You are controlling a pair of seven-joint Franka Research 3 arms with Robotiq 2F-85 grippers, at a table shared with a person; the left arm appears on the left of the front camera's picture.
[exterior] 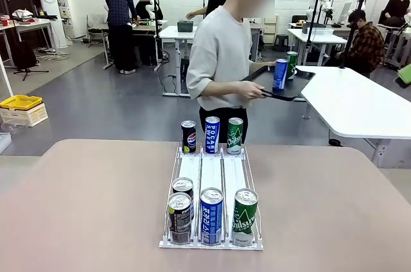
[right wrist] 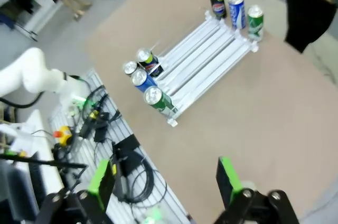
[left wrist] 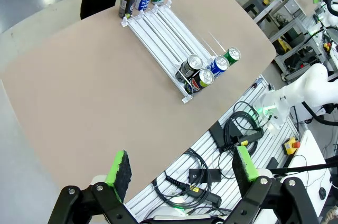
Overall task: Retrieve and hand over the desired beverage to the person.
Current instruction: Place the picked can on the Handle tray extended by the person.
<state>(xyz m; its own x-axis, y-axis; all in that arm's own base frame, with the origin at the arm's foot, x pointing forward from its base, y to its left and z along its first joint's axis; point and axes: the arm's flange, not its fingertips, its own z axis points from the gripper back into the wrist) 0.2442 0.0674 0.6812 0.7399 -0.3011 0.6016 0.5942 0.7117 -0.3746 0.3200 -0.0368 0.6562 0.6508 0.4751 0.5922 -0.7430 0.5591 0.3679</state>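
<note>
The person [exterior: 221, 60] stands at the far side of the table [exterior: 83, 208], both hands holding a dark tray [exterior: 277, 83] with two cans. The left gripper [left wrist: 182, 174] and right gripper [right wrist: 166, 179] hang high above the table edge, fingers spread, empty. The can rack [exterior: 212, 176] lies in the middle of the table.

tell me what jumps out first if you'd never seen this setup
A white three-lane can rack sits mid-table, with Pepsi, blue and green cans at both ends. Behind its far end stands the person in light grey, carrying a black tray with two more cans.
</note>
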